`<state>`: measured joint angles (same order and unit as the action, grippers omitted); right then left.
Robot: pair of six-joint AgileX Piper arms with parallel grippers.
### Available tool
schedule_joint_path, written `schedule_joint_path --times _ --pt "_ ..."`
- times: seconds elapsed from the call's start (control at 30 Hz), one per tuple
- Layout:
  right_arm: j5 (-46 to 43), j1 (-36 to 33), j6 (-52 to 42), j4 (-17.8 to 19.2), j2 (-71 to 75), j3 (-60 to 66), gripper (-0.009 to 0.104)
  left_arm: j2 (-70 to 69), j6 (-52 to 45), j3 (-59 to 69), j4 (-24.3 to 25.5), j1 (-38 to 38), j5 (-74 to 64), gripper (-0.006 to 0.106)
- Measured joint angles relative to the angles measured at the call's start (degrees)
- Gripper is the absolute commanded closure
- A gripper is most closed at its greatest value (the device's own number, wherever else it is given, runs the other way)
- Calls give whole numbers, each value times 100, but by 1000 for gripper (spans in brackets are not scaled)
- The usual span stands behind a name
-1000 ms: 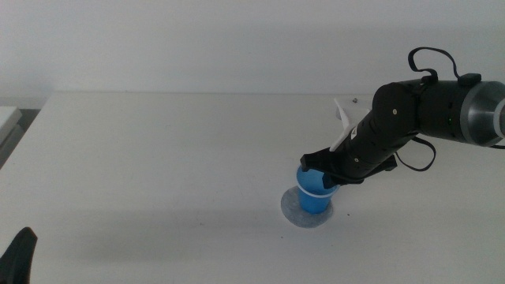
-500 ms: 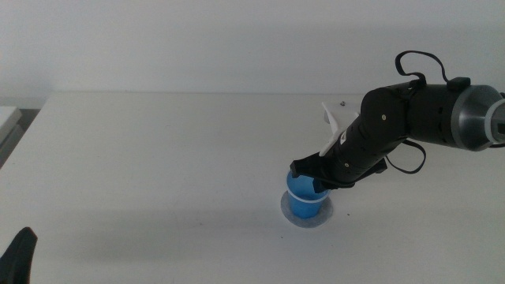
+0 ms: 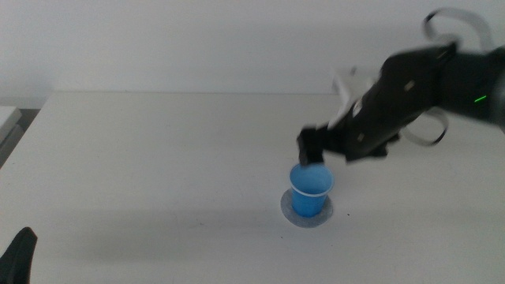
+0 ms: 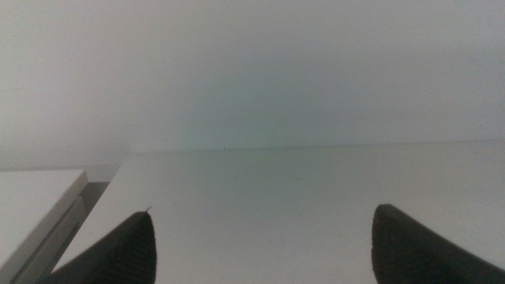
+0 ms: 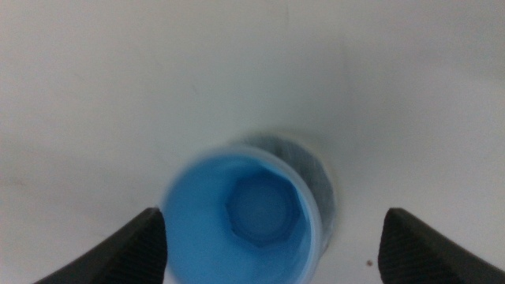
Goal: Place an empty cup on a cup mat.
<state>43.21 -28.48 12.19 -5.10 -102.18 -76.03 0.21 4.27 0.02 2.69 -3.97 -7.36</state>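
Note:
The blue cup stands upright on the grey speckled cup mat right of the table's middle. My right gripper is open and hangs just above the cup's mouth, clear of it. In the right wrist view the cup shows from above, empty, with the mat peeking out behind it, and the two jaws stand wide apart either side. My left gripper waits at the bottom left corner; its wrist view shows its jaws apart with only bare table between them.
A white part of my right arm shows behind the gripper. A pale tray edge shows at the far left, also in the left wrist view.
My right gripper has let go of the cup and risen up and back from it. The cup now stands free on the mat. The left arm has not moved.

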Motion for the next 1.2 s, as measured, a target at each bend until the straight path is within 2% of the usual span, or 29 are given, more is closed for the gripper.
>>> schedule_joint_path --times 0.13,0.23,0.47,0.67,0.73,0.77,0.83,0.97,1.2 --pt "210 112 -72 81 774 -160 6 0 0 0 0 0 0 7" --pt "284 446 -156 212 1432 -188 6 0 0 0 0 0 0 7" --pt "80 1220 -120 1155 3823 754 7 0 0 0 0 0 0 7" --pt "-1171 1505 283 1583 5725 2711 7 0 0 0 0 0 0 7" --pt "-1701 1514 317 1865 6144 3368 7 0 0 0 0 0 0 7" --pt "-2206 1526 329 2194 6510 3952 7 0 0 0 0 0 0 7" --pt "-2766 1526 340 2407 6807 4456 7 0 0 0 0 0 0 7" --pt "-3565 1526 352 2510 7211 4957 7 0 0 0 0 0 0 7" --pt "-3810 1526 361 2510 7574 5049 7 0 0 0 0 0 0 7"
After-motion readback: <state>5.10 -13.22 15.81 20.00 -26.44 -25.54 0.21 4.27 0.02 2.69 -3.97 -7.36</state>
